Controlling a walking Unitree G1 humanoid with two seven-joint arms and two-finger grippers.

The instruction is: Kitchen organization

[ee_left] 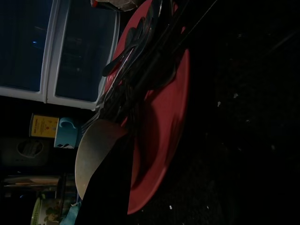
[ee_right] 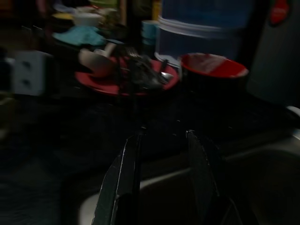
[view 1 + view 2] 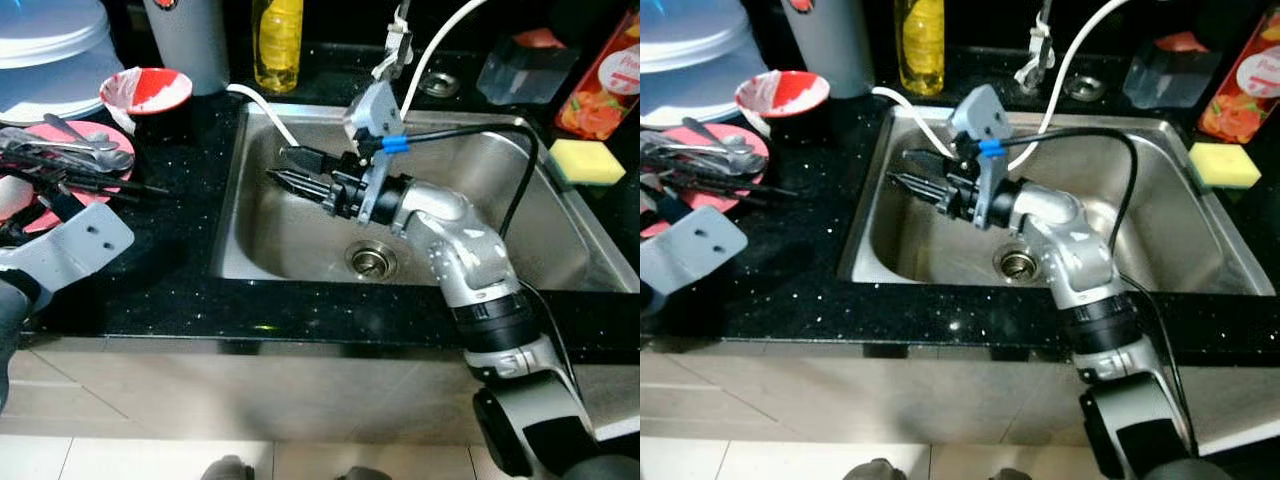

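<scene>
My right gripper [image 3: 279, 165] reaches across the steel sink [image 3: 290, 240] toward its left wall, open, with nothing between its fingers [image 2: 124, 173]. Past that wall, on the black counter, lies a red plate [image 3: 95, 135] piled with spoons, forks and black chopsticks [image 3: 90, 165]. A red and white bowl [image 3: 147, 90] stands just behind the plate. My left gripper [image 3: 55, 200] is at the near edge of the red plate [image 1: 164, 140], right against the cutlery. A pale rounded piece [image 1: 96, 154] lies on the plate beside it.
A stack of clear bluish tubs with white lids [image 3: 50, 40], a grey canister [image 3: 190, 40] and a yellow soap bottle [image 3: 278, 40] line the back. A white hose [image 3: 440, 40] hangs over the sink. A yellow sponge [image 3: 587, 160], clear box [image 3: 525, 70] and red packet [image 3: 610, 80] sit right. The drain [image 3: 370, 260] is uncovered.
</scene>
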